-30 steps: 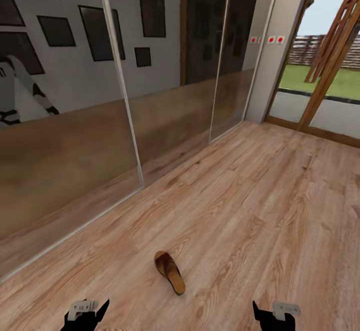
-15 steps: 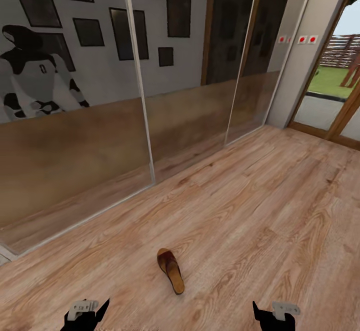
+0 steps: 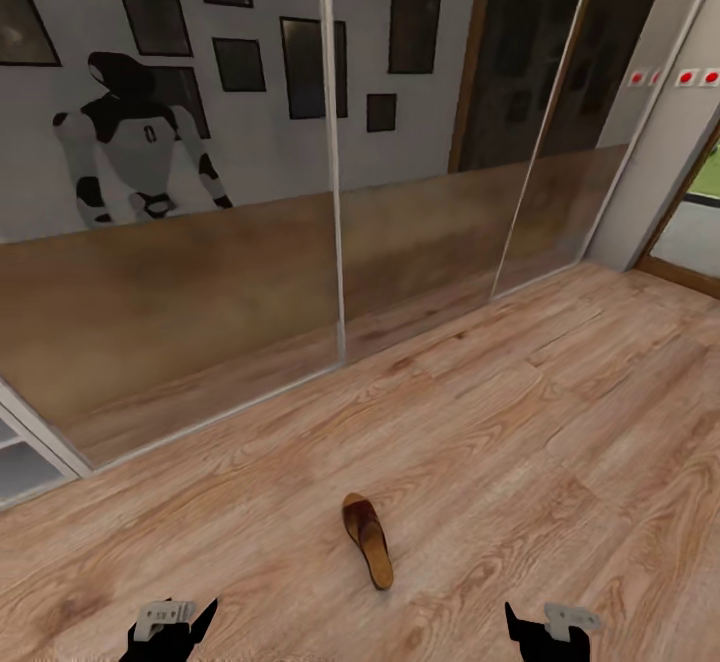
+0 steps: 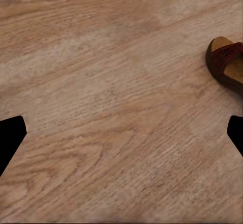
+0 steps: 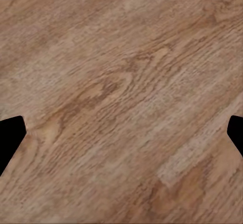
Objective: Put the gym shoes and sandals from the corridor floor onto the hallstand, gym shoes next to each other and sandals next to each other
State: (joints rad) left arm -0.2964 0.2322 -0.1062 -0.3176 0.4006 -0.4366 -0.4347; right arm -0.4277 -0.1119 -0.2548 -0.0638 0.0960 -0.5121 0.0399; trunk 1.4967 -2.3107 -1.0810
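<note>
- Black-fingered left gripper (image 3: pixel 172 627) and right gripper (image 3: pixel 548 630) at the near edge, both low over the floor; wrist views show each pair of fingers spread wide, nothing between them.
- Single brown sandal (image 3: pixel 368 539) on the corridor floor (image 3: pixel 560 422), forward of and between the grippers, somewhat nearer the left one.
- Long axis runs near-right to far-left; strap end seems to be the far one, though it is small here.
- Mirrored doors (image 3: pixel 200 272) beyond.

brown sandal (image 3: pixel 368 539), flat on wood floor (image 3: pixel 560 422)
</note>
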